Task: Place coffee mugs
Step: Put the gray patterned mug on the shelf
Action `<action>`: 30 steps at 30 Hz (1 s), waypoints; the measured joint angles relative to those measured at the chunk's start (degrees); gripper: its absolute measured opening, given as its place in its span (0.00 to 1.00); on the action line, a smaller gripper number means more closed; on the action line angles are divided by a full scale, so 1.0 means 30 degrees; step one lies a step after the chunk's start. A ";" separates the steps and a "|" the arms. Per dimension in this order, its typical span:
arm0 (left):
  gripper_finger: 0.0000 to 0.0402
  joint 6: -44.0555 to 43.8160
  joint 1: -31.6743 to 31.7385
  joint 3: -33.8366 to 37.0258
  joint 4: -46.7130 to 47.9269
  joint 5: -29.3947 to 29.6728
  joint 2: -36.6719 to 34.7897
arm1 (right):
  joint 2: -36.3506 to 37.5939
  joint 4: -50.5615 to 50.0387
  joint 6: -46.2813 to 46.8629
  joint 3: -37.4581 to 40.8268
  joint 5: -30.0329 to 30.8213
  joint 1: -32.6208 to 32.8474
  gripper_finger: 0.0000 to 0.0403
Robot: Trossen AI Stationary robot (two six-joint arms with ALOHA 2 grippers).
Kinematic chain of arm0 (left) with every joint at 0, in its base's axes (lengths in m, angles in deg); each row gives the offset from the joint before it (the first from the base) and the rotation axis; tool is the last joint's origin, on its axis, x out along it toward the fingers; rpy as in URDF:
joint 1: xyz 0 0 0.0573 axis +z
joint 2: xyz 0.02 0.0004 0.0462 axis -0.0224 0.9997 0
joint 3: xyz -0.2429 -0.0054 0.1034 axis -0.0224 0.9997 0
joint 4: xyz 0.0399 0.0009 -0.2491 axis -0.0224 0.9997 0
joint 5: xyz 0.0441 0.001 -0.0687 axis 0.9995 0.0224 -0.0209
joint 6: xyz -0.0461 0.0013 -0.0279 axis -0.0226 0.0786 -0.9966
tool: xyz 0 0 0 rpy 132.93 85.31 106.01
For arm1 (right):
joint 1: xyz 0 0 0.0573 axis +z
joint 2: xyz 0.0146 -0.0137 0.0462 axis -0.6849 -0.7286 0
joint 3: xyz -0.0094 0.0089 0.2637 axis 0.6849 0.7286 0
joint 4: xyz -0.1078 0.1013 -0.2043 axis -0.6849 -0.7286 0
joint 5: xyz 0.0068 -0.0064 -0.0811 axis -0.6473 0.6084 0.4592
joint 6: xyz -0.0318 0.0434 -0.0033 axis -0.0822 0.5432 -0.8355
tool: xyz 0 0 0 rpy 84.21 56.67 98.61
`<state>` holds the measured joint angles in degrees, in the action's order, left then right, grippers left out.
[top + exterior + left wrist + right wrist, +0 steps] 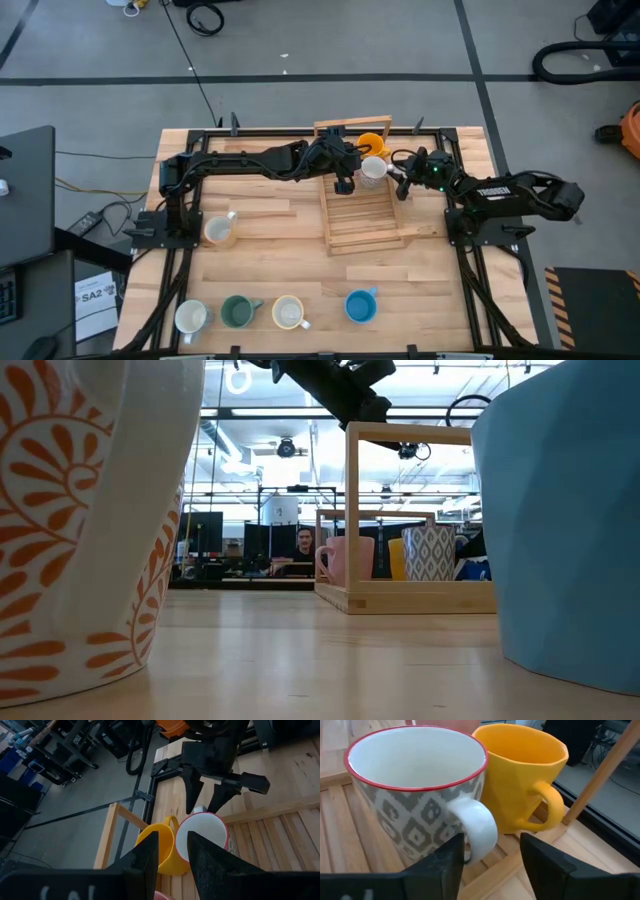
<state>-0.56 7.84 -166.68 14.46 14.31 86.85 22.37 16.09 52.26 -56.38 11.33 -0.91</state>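
Note:
A wooden crate (362,215) stands mid-table. In its far corner sit an orange mug (372,145), a grey-patterned white mug with a red rim (373,170) and a pink mug (350,560). My right gripper (492,865) is open and level with the patterned mug. Its fingers stand on either side of the mug's white handle (476,827); no touch shows. My left gripper (174,857) hovers above the crate over these mugs, open by a narrow gap and holding nothing. Several more mugs stand on the table.
Along the near edge stand a white mug (190,318), a green mug (238,312), a cream mug (288,312) and a blue mug (360,305). An orange-patterned mug (218,230) stands at the left. The crate's tall frame (352,510) rises beside the grippers. A person sits in the room beyond.

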 joint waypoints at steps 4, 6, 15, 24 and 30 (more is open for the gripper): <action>0.27 0.0000 0.0006 0.0000 0.0000 0.0000 0.0000 | 0.0000 -0.0010 0.0058 0.0000 -0.0003 0.0000 0.53; 0.27 0.0000 0.0000 0.0000 0.0000 0.0000 0.0000 | 0.0000 -0.0006 0.0058 0.0000 -0.0005 0.0000 0.54; 0.27 -0.0007 0.0000 0.0000 0.0000 0.0000 0.0007 | 0.0000 -0.0974 0.0652 -0.0007 -0.0007 0.0000 0.55; 0.27 -0.0002 0.0006 0.0000 0.0000 0.0000 0.0007 | 0.0000 -0.1054 0.1909 -0.0135 -0.0015 0.0000 0.55; 0.27 -0.0014 0.0001 0.0000 0.0007 0.0000 0.0007 | 0.0007 -0.1165 0.1865 -0.0622 0.0220 0.0000 0.55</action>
<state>-0.60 7.84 -166.68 14.48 14.31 86.88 22.39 12.59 57.85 -58.24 11.99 -0.91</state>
